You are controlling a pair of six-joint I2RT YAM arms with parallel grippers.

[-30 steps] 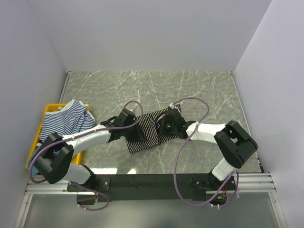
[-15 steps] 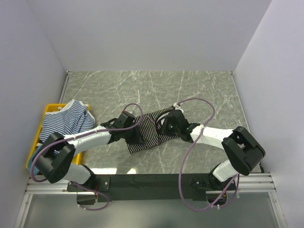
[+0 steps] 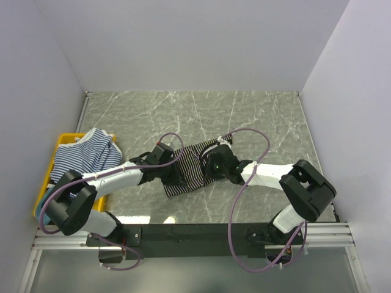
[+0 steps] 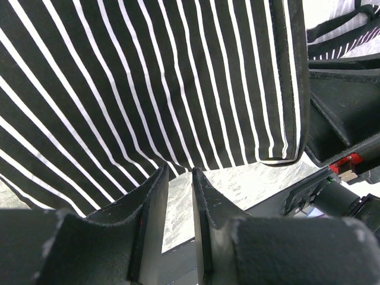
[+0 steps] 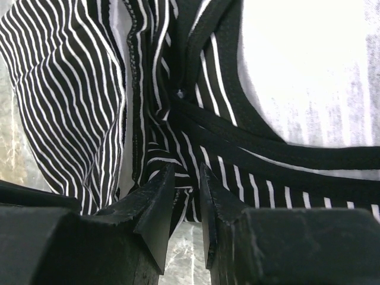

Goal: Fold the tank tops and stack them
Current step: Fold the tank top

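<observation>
The black-and-white striped tank top (image 3: 190, 160) lies bunched in the middle of the marble table, between my two grippers. My left gripper (image 3: 176, 177) is at its near left edge. In the left wrist view the jaws (image 4: 178, 172) are nearly closed on the fabric's edge, and the striped cloth (image 4: 148, 77) lies on the table. My right gripper (image 3: 211, 166) is at the top's right side. In the right wrist view its jaws (image 5: 187, 169) are slightly open over a fold of striped fabric (image 5: 65, 89) beside the black trim. A blue-and-white tank top (image 3: 82, 155) lies heaped in the bin at the left.
A yellow bin (image 3: 63, 140) stands at the table's left edge with the blue-and-white top spilling over its rim. White walls enclose the table on three sides. Purple cables loop over both arms. The other arm's black body (image 4: 341, 119) is close on the right in the left wrist view.
My right gripper has moved a little left and nearer without moving the top. My left gripper has barely moved.
</observation>
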